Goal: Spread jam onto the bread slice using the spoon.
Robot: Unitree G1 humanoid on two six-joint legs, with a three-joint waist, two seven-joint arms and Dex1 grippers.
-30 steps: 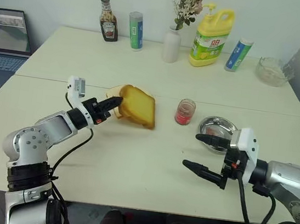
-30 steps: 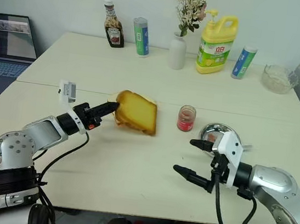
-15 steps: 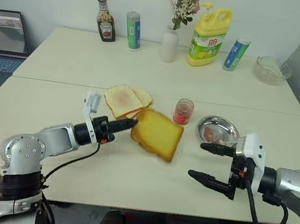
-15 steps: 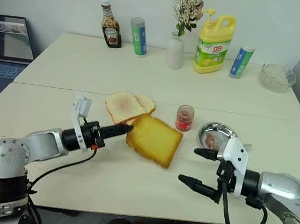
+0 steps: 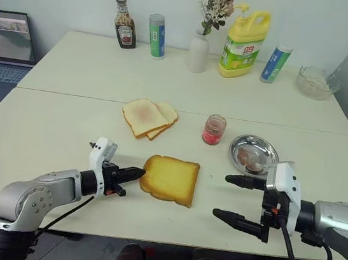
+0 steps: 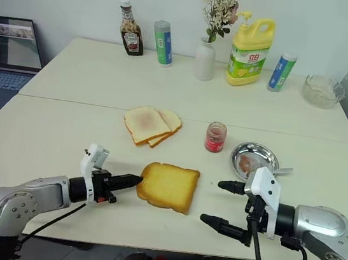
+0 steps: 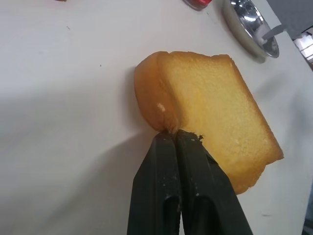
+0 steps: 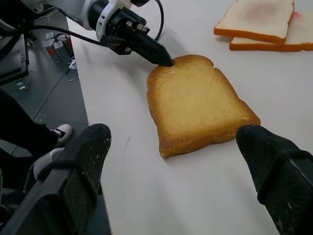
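The bread slice (image 5: pixel 169 179) is laid flat on the table (image 5: pixel 65 128), near the front edge. The left claw (image 5: pixel 138 173) is closed, its two black fingers pressed together, and the crust at the near corner of the slice is pinched at the fingertips (image 7: pixel 171 139); the rest of the slice extends away from the claw toward the right claw.

The right claw (image 5: pixel 232 198) is held wide open and empty, just off the far side of the slice from the left claw, with its fingers pointed toward the slice and not touching it. Seen from the right wrist, the slice is framed between the two spread fingers (image 8: pixel 83 161).

The jam (image 5: pixel 214 129) is seen in a small glass jar, upright on the table, beyond the right claw and well apart from both claws. A round metal dish (image 5: pixel 253 153) is placed beside the jar, just behind the right claw. The spoon (image 6: pixel 284 171) is noted by its handle alone, projecting over the dish rim; its bowl cannot be made out.

Two thinner, paler slices (image 5: pixel 148 116) are stacked beyond the left claw, apart from the held slice.
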